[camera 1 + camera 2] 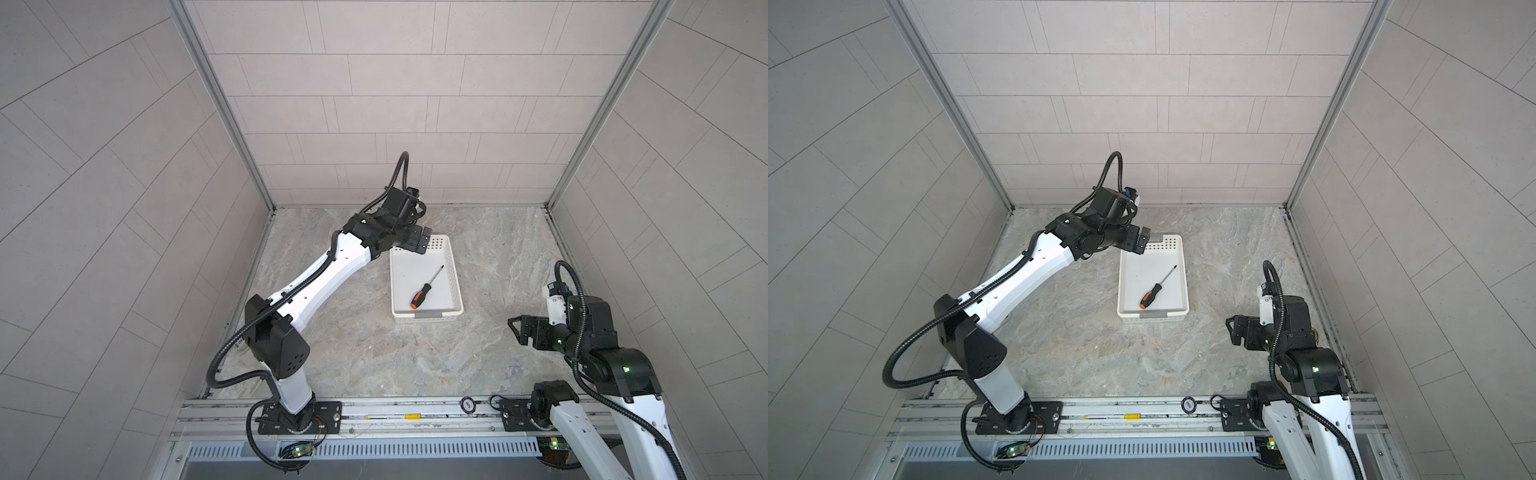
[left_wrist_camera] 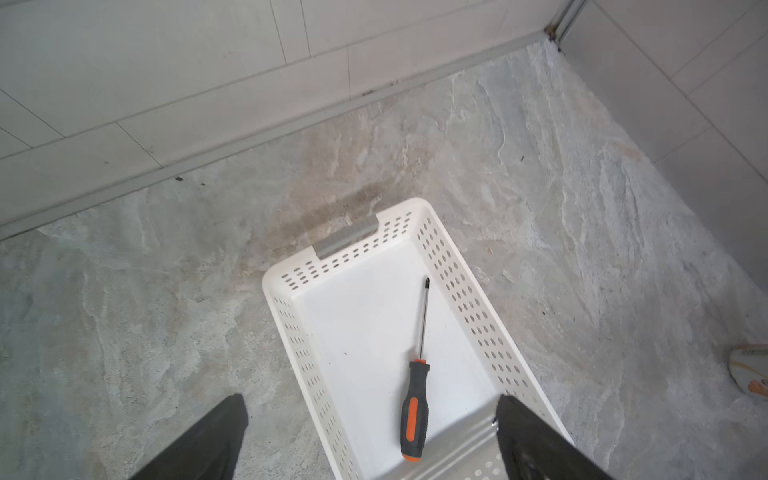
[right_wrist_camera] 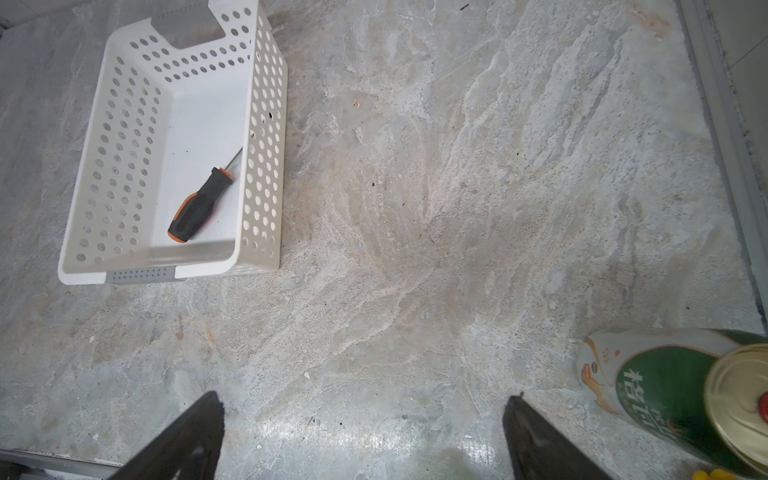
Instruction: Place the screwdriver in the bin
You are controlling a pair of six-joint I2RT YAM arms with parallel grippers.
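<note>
my left gripper (image 1: 420,240) hangs above the bin's (image 1: 456,278) far end, jaws spread wide, holding nothing. screwdriver (image 1: 427,286) lies flat on the bin floor, slanted, orange butt toward the near end, clear of my fingers. so i judge placing done, task about complete. next move: lift my left arm up and back without clipping the rim. my right gripper (image 1: 514,331) is spread too, empty, well apart from the bin
</note>
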